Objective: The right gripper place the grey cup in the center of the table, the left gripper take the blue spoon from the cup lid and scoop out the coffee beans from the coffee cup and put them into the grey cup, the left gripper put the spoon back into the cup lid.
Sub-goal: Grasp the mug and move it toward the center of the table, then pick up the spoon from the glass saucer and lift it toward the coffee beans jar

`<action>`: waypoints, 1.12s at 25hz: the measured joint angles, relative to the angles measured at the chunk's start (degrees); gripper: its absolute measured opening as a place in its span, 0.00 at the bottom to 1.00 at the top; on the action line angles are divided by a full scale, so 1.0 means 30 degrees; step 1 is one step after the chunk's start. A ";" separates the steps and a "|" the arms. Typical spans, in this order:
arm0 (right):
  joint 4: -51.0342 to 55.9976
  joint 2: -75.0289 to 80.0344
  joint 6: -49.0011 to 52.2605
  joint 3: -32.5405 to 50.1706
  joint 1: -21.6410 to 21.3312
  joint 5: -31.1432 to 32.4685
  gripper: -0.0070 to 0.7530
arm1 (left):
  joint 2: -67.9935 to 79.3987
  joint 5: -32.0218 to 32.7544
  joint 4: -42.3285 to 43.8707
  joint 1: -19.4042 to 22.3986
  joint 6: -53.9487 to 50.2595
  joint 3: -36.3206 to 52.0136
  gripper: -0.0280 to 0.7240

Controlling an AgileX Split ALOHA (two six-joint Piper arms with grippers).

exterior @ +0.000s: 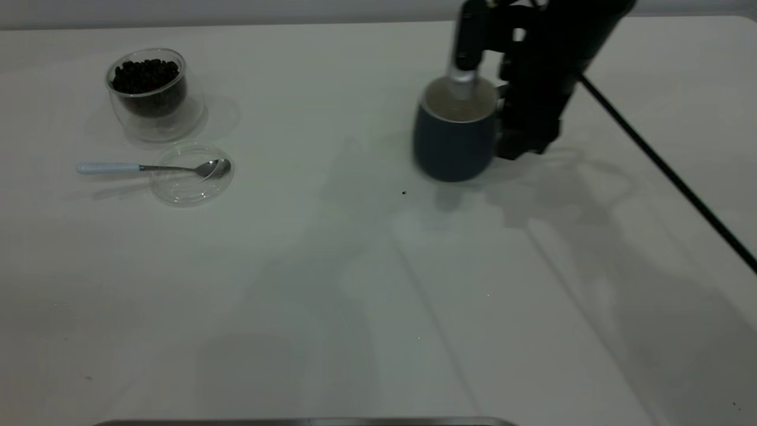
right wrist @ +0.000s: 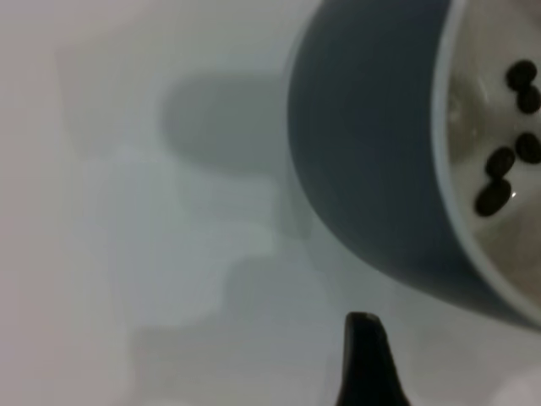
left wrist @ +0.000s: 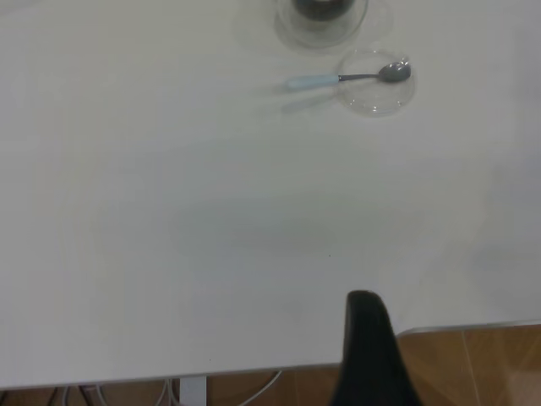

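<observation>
White table [exterior: 331, 307], bare across the near half. Farther in, at about 10 o'clock from its middle, cup lid [exterior: 192, 174] lies flat; blue spoon [exterior: 151, 168] rests with its bowl in the lid, handle pointing to 9 o'clock. Just beyond, coffee cup [exterior: 155, 93] stands upright, filled with coffee beans [exterior: 145, 74]. At 1 o'clock, right gripper [exterior: 482, 97] clamps the grey cup [exterior: 453, 139] at its rim, one finger inside; a few beans lie within. Left gripper's [left wrist: 369, 351] jaw state: cannot tell.
</observation>
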 joint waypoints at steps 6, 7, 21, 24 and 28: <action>0.1018 0.0000 -0.0038 -0.1090 0.1619 -0.0080 0.61 | 0.0000 0.0000 0.0000 0.0000 0.0000 0.0000 0.79; 0.1079 0.0000 -0.0040 -0.1367 0.1881 -0.0100 0.61 | 0.0000 0.0000 0.0000 0.0000 0.0000 0.0000 0.79; -0.4907 -0.7832 1.2438 -0.2018 0.1133 1.2251 0.61 | 0.0000 0.0000 -0.0020 0.0000 0.0000 0.0000 0.79; -0.5814 -1.0678 1.4874 -0.2018 0.1133 1.5628 0.61 | 0.0000 0.0000 -0.0020 0.0000 0.0000 0.0000 0.79; -0.5911 -1.4196 1.6529 -0.1083 0.1151 1.6466 0.61 | 0.0000 0.0000 -0.0020 0.0000 0.0000 0.0000 0.79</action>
